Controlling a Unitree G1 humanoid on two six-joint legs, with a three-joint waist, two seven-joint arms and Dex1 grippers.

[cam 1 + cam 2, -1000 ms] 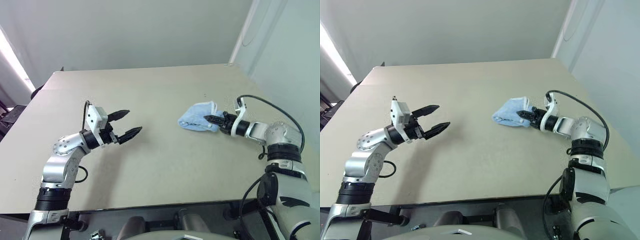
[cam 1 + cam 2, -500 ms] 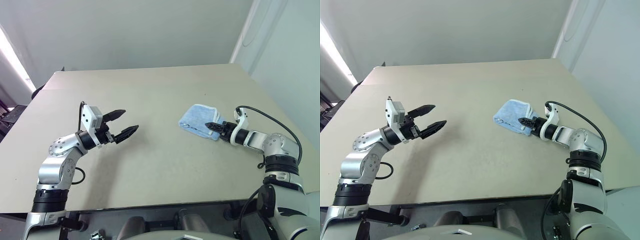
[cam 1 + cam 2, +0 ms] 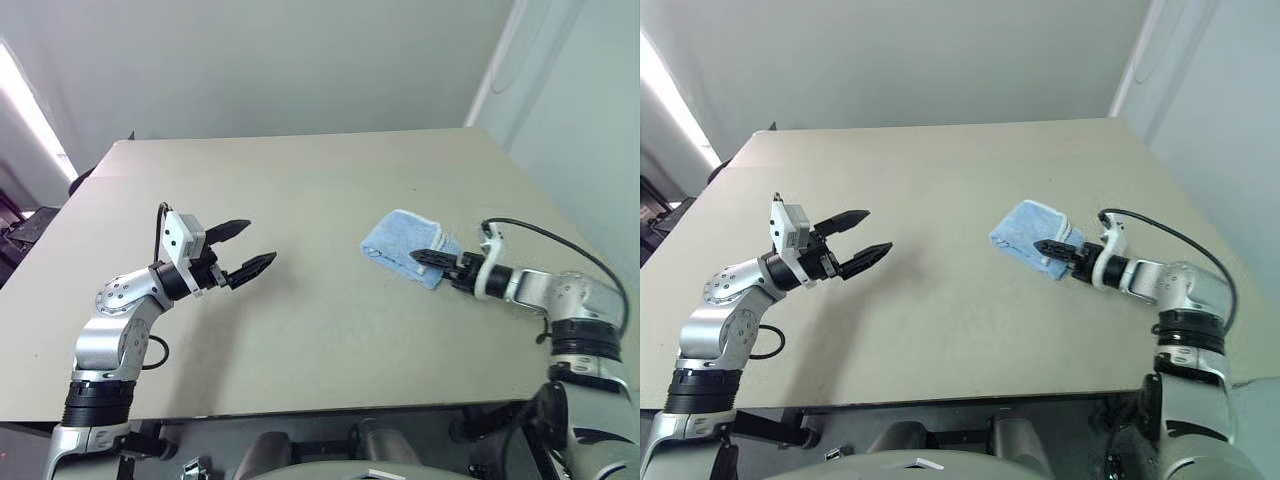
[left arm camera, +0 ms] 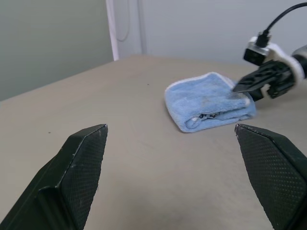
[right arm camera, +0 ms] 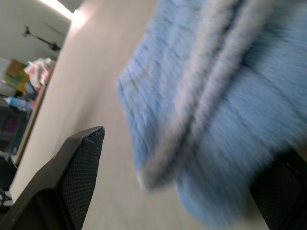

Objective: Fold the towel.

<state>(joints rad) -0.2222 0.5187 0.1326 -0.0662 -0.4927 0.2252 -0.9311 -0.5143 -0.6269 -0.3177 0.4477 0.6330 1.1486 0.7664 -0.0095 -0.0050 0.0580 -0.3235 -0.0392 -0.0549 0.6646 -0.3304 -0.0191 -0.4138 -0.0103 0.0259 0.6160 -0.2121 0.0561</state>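
Pale walls close in behind a wide beige worktop (image 3: 300, 330), and from the left eye view the towel (image 3: 405, 242) lies as a compact folded bundle toward the right edge, about midway between the near and far edges. A second ago the right pincer (image 3: 437, 259) was clenched on the bundle's near-right end; now its fingers are parted and have drawn back a little, with the tips still over that end and nothing grasped. The left pincer (image 3: 243, 249) hangs released above the left half of the worktop, well apart from the cloth, just as it was. In the right eye view the same bundle sits flat, white edging showing along its far side. The left wrist view shows the towel doubled over, layered edges facing the camera, the right pincer's tips at one end. In the right wrist view the blue ribbed cloth lies close ahead between wide-spread fingers (image 5: 76, 177). Letting go of a flat bundle suggests this fold is set down, perhaps the last.
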